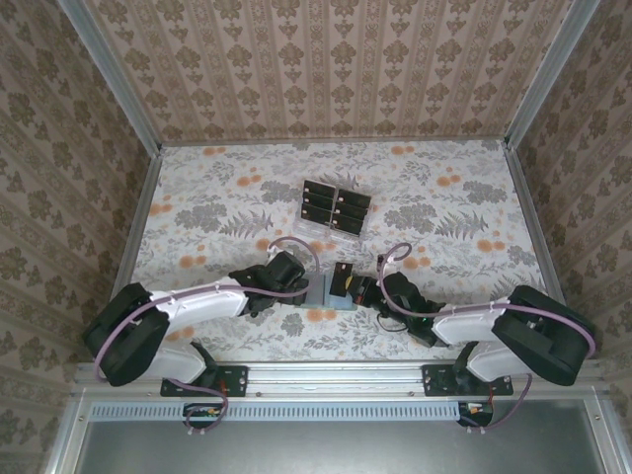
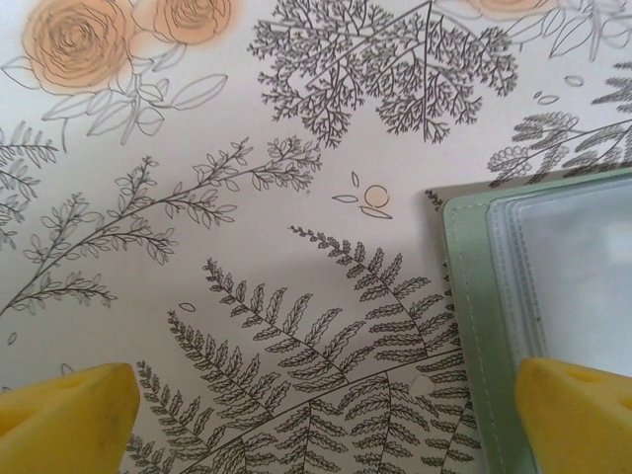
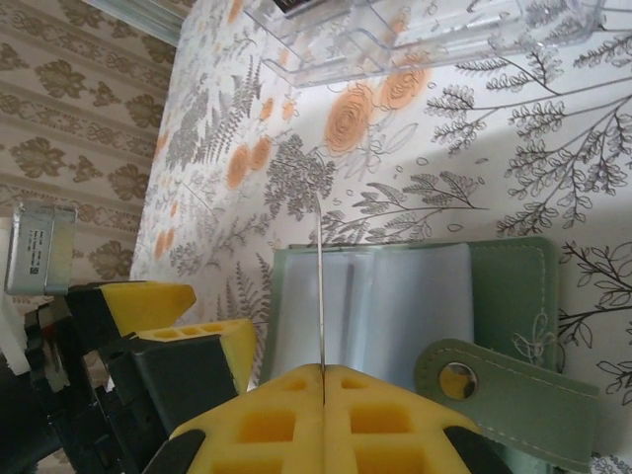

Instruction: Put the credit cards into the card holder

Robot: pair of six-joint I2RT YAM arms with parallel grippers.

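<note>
One floral table [image 1: 464, 207] (papered walls [image 1: 326, 69]).
Your rack [image 3: 395, 44] holds credit cards [image 1: 336, 209]; card holder [image 3: 504, 286] lies open; right gripper [image 3: 323, 380] pinches a card [image 1: 344, 279], left gripper [image 2: 326, 415] gapes.

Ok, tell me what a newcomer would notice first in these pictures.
First, the right gripper pinching a black card edge-on over the open green card holder, at the table's near edge. Then the clear rack holding more cards mid-table, and the left gripper open, one yellow finger over the holder's edge.
</note>
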